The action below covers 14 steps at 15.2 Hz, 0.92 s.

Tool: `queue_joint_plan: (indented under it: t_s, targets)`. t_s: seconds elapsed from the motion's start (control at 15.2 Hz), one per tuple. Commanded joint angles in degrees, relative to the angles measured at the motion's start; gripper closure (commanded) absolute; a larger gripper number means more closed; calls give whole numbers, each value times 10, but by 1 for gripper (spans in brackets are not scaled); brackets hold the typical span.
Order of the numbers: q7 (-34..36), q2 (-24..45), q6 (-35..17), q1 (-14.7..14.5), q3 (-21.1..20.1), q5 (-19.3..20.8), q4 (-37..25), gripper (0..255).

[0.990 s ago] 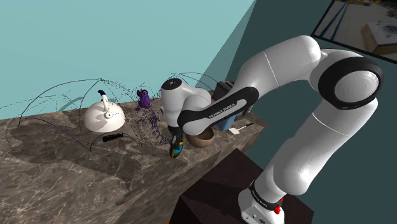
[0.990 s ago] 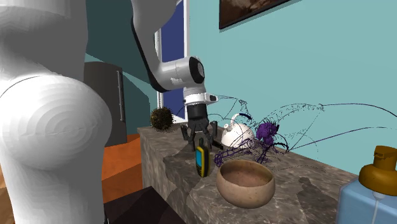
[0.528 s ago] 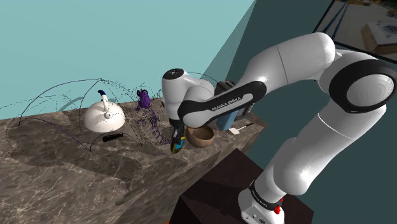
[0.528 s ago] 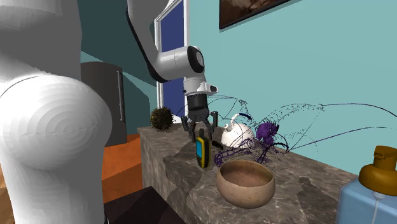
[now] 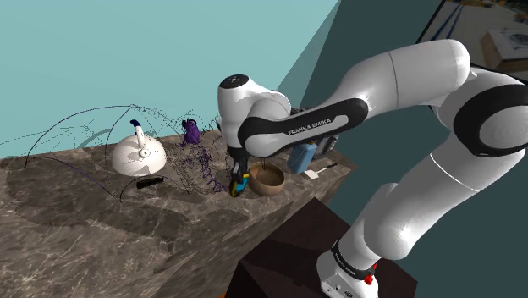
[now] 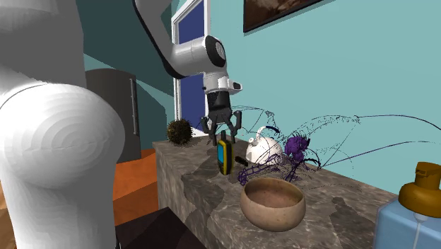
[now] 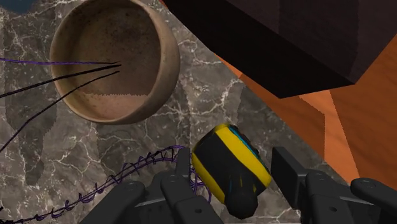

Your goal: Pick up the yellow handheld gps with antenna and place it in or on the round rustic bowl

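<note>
Black two-finger gripper (image 6: 223,139) clamps the yellow-and-black handheld GPS (image 6: 224,157) (top hidden in the grip) near the round brown bowl (image 6: 273,205); white arm (image 5: 398,76) reads FRANKA EMIKA.

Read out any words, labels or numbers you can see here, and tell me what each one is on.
"FRANKA EMIKA": white letters on the arm's black forearm.
Small mark on the arm's base ring: too small to read.
GPS: no readable text.

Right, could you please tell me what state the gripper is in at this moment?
Gripper: closed, holding the yellow handheld GPS between its fingers.
</note>
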State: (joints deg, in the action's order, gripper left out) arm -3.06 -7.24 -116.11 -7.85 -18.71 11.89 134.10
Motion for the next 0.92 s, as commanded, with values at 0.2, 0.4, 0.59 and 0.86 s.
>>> queue_joint_plan:
  t_s: [0.2, 0.4, 0.59, 0.86]
  targets:
    - [-14, -19, 37, 0, 2, -9, -21, 255]
    - [-22, -29, 59, -1, 4, -14, -34, 255]
    - [-29, -38, 82, -1, 5, -18, -49, 255]
    - [-37, -49, 112, -2, 6, -22, -70, 255]
